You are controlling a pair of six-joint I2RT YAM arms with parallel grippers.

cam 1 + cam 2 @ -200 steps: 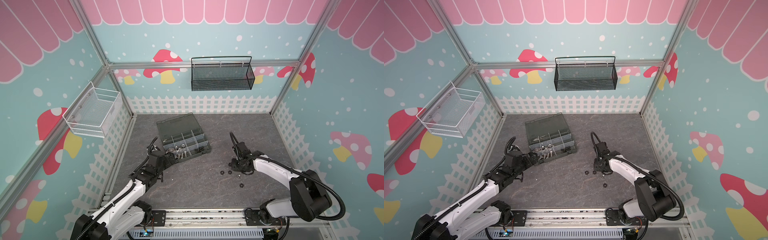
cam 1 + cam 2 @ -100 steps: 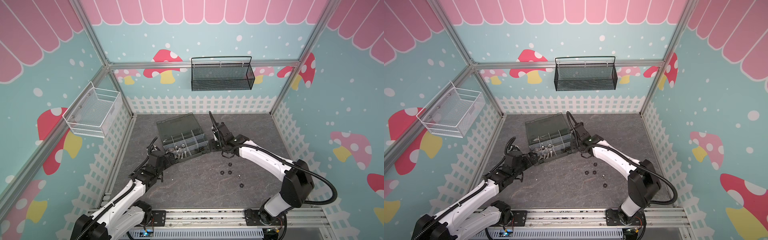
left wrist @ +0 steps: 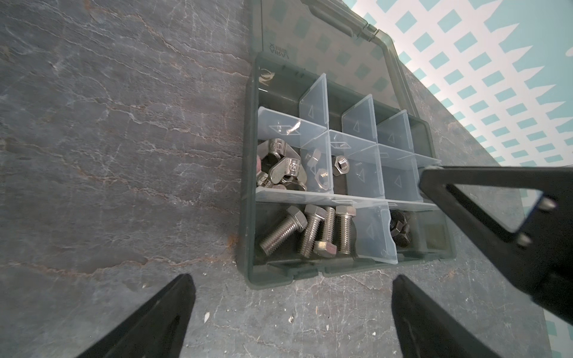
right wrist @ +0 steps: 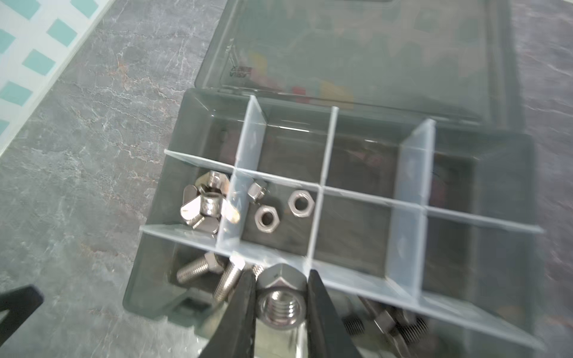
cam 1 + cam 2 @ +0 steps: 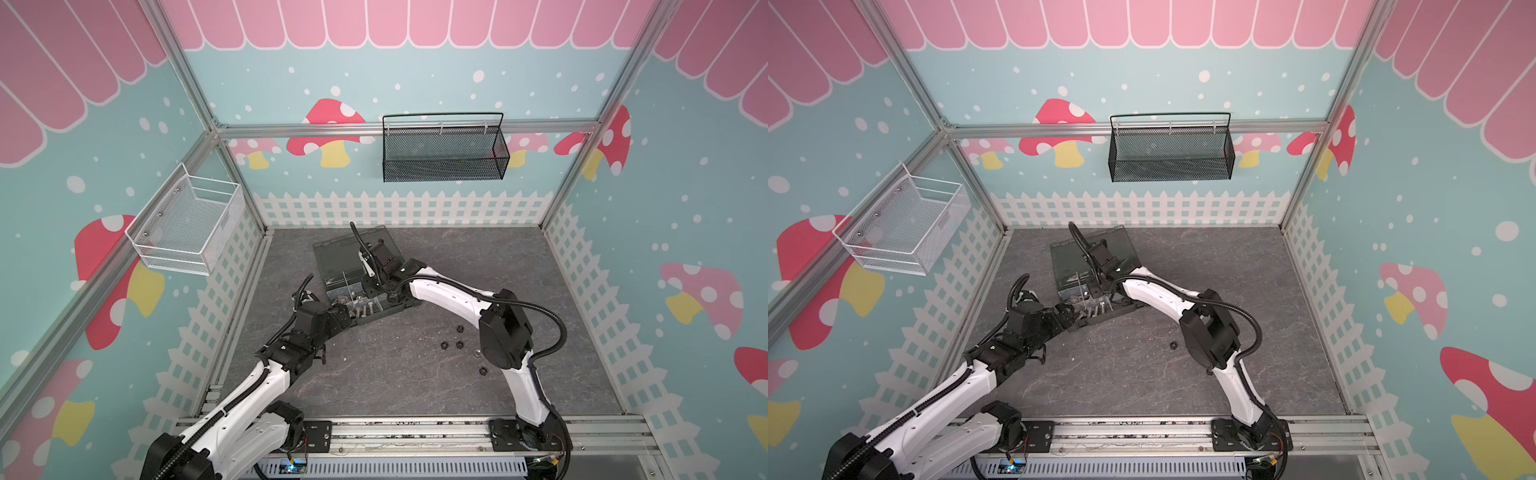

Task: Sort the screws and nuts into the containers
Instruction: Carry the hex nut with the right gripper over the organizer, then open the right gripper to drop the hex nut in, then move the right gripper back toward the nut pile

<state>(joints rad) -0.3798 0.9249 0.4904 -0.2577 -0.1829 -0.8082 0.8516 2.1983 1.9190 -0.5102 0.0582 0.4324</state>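
The smoky grey organizer box (image 5: 332, 257) lies open at the table's middle back, its containers split by clear dividers. My right gripper (image 4: 280, 279) is shut on a silver hex nut (image 4: 280, 305) and hovers over the box's front row, above silver screws (image 4: 198, 269) and black screws (image 4: 387, 322). Wing nuts (image 4: 206, 206) and silver hex nuts (image 4: 267, 219) fill two middle compartments. My left gripper (image 3: 293, 280) hovers open and empty above the table before the box's front wall (image 3: 248, 217). Several loose black nuts (image 5: 459, 328) lie on the table to the right.
A white wire basket (image 5: 187, 224) hangs on the left wall and a black mesh basket (image 5: 442, 151) on the back wall. The box's lid (image 4: 356, 55) lies flat behind the compartments. The right arm's elbow (image 5: 505, 328) stands over the loose nuts.
My right arm has swung from the loose nuts on the right to above the box's front row, still shut on the nut. The left arm has stayed put.
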